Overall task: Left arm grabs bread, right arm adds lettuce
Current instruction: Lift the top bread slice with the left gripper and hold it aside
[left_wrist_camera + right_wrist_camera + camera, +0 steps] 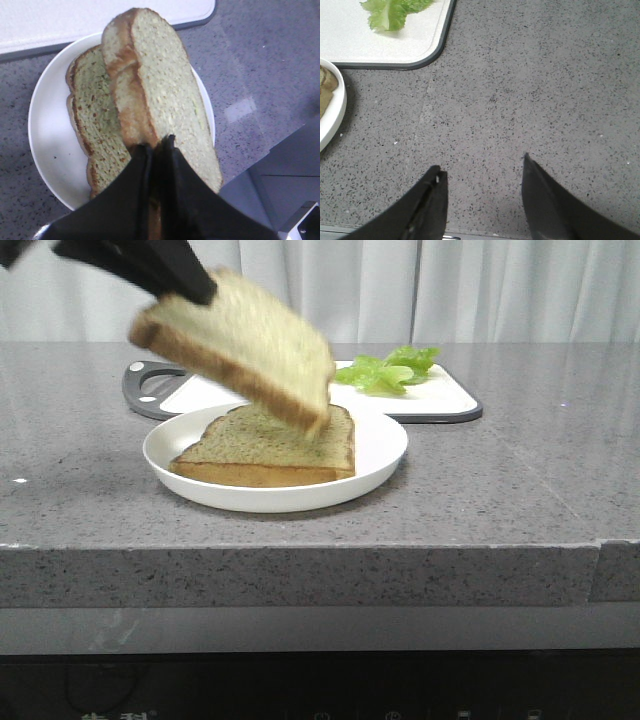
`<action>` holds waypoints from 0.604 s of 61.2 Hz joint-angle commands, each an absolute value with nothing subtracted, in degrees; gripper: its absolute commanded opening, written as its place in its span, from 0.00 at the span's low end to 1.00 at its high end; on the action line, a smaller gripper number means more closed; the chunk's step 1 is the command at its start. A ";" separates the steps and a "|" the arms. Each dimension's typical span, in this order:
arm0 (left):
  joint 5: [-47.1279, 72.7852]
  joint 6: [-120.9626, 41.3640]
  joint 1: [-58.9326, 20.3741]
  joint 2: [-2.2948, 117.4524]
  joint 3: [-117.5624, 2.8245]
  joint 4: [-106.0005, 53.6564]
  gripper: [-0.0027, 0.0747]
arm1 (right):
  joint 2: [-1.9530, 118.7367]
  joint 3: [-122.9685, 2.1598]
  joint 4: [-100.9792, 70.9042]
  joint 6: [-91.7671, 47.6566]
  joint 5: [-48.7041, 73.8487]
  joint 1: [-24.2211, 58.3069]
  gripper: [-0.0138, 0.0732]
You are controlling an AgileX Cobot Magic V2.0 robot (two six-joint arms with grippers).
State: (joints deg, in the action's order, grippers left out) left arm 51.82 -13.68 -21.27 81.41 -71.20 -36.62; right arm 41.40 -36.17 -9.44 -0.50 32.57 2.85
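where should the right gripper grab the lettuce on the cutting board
Grip the lettuce across its thicker ruffled middle, coming from above. It lies flat and free on the cutting board, apart from the plate, so the open right gripper can likely pinch its raised folds.

Between my left jaws, bread [170, 95] with porous crumb and rough crust; below, glossy white plate [385, 445], speckled stone-like tabletop [520, 490].

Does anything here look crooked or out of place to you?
Only the thick pale bread slice: the left gripper pinches it by one crust end, so it hangs tilted above the flatter brown slice on the round white plate. Nothing looks spilled or broken.
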 commanded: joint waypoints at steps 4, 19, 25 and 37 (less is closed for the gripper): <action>49.82 -13.94 -20.61 73.05 -69.40 -37.58 0.01 | 42.32 -38.05 -9.71 -0.72 28.56 2.63 0.59; 49.62 -14.51 -13.63 62.34 -59.94 -37.58 0.01 | 47.66 -38.12 -13.92 -0.72 26.15 2.63 0.59; 49.72 -15.20 -13.05 59.68 -57.31 -37.58 0.01 | 50.90 -39.42 -15.50 -0.80 24.88 2.63 0.59; 49.59 -15.28 -13.05 58.17 -56.45 -37.58 0.01 | 60.13 -47.70 -15.50 -1.28 25.92 2.63 0.59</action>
State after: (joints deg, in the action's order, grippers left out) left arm 52.18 -15.14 -13.22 59.30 -54.98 -35.06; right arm 57.34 -42.32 -14.69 -0.50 29.45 2.85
